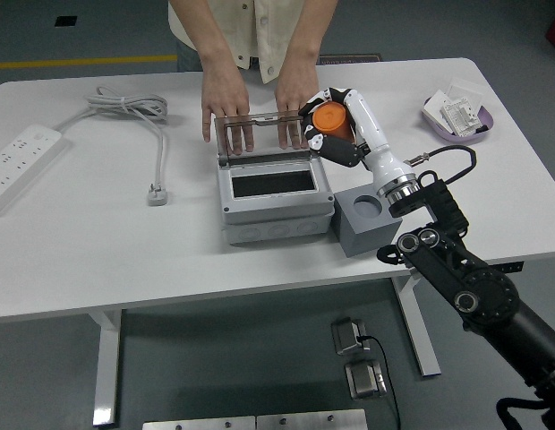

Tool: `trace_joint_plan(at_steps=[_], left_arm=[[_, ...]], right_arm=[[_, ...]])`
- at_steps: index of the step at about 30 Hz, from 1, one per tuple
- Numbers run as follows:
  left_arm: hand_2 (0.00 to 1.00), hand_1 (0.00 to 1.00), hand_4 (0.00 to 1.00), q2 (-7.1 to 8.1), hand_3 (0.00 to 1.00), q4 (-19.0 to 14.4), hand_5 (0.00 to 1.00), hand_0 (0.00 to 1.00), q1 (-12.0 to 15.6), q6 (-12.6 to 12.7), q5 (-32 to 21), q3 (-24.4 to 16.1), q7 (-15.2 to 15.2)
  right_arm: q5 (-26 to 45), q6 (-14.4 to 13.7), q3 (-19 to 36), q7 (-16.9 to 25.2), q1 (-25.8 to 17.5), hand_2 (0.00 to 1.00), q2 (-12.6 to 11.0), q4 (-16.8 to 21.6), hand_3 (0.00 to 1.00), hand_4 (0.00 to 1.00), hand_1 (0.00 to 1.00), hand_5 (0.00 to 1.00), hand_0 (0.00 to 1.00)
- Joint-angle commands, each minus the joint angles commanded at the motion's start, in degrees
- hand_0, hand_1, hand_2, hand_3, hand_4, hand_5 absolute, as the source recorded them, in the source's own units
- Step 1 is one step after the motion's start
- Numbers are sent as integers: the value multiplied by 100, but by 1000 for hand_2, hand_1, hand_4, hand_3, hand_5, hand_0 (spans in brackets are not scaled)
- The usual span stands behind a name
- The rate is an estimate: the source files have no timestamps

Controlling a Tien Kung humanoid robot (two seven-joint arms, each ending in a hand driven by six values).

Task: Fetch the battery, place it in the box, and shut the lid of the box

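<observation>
No legible text, labels or numbers on anything

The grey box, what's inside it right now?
The grey box shows only a dark opening; its depths are not visible. The battery is still in the right hand, beside the raised lid.

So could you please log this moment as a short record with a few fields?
battery: orange battery held in the right hand, above the box's far right corner
box: grey box, compartment empty
lid: clear lid open, upright
holder: grey block right of box, socket empty
person: both hands resting behind the lid
left arm: out of view
</observation>
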Motion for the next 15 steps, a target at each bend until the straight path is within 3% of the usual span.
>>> trace_joint_plan(at_steps=[3,4,8,10,15], left_arm=[[643,702,683,4,596,0,176,654,-2,2,2,0,4],[643,703,683,5,596,0,176,655,-3,3,5,-1,6],[643,703,683,11,596,0,176,655,-7,9,14,-6,11],[646,703,683,15,596,0,176,655,-12,14,19,-10,9],[646,703,683,24,596,0,176,655,-24,19,33,-22,8]], right_arm=[[-128,-103,-99,-29,90,313,34,-33,251,2,183,2,113],[-156,-167,-151,-36,136,306,55,-60,249,2,162,2,45],[-274,-309,-302,-84,263,306,111,-142,249,2,162,2,45],[-423,-331,-385,-133,328,301,127,-179,239,2,132,2,2],[-937,-285,-567,-228,480,301,149,-303,239,2,132,2,2]])
